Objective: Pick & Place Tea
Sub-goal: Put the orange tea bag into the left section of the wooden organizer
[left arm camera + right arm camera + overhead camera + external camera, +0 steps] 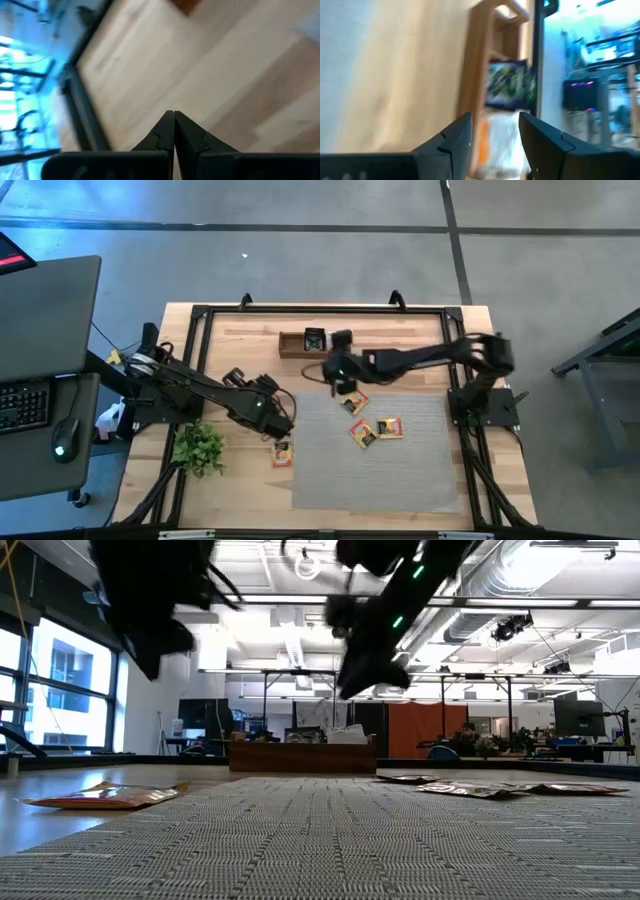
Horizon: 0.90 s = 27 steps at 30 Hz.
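Tea sachets lie flat on the grey mat (400, 470): one (355, 402) near its far edge and two (363, 432) (390, 427) in the middle. Another sachet (283, 452) lies on bare wood left of the mat. A dark sachet (315, 338) (507, 82) sits in the wooden tray (292, 343), with a white-and-orange one (495, 135) beside it. My right gripper (340, 345) (495, 130) is open and empty, raised off the table at the tray's right end. My left gripper (285, 425) (174, 117) is shut and empty, above the mat's left edge.
A small green plant (200, 448) stands near the table's near-left corner. A black frame (300, 308) runs around the tabletop. In the low view the tray (300, 755) stands at the far side, with flat sachets (105, 797) (470, 790) on the mat before it.
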Motion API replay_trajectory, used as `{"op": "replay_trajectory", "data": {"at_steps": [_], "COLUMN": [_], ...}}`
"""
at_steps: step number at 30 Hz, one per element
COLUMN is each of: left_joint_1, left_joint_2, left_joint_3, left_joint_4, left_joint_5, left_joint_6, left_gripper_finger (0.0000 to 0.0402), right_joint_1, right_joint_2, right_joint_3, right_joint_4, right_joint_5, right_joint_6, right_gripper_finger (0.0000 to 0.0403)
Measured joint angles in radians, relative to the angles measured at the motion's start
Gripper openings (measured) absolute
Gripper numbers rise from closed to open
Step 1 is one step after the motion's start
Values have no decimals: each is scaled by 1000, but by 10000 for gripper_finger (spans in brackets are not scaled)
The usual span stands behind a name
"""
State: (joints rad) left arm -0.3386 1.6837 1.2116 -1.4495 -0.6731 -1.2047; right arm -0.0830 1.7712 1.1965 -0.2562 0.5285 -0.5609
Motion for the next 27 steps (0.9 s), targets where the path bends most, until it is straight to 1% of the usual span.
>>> {"op": "replay_trajectory", "data": {"at_steps": [2,4,6,8,11,12,13,16,19,21,23,25,27], "left_joint_1": [-22,-44,-73,-96,-144,-157,-168,-215,-242,-252,-251,-251,-251], "left_joint_2": [-23,-32,-58,-102,-183,-215,-251,-366,-472,-529,-571,-587,-591], "left_joint_3": [-7,-17,-38,-51,-100,-115,-139,-230,-334,-396,-442,-480,-501], "left_joint_4": [-60,-73,-80,-77,-65,-56,-40,42,200,337,490,633,762], "left_joint_5": [-21,-26,-15,-29,-47,-72,-92,-103,-107,-98,-97,-85,-45], "left_joint_6": [-34,-34,-34,-40,-87,-104,-119,-151,-101,-25,85,206,316], "left_gripper_finger": [1,1,1,1,1,1,1,1,1,1,1,1,1], "right_joint_1": [36,58,68,75,110,124,138,174,202,216,228,237,248], "right_joint_2": [-62,-115,-157,-185,-211,-212,-212,-211,-209,-208,-208,-208,-208], "right_joint_3": [0,0,0,0,0,0,0,-1,-1,-1,-1,-1,-1], "right_joint_4": [-140,-292,-437,-565,-666,-678,-682,-652,-574,-486,-388,-277,-201], "right_joint_5": [17,24,9,-29,-70,-75,-78,-112,-190,-247,-295,-335,-363], "right_joint_6": [93,215,341,450,553,567,574,579,580,565,556,555,541], "right_gripper_finger": [155,150,146,143,140,140,140,140,140,140,140,140,140]}}
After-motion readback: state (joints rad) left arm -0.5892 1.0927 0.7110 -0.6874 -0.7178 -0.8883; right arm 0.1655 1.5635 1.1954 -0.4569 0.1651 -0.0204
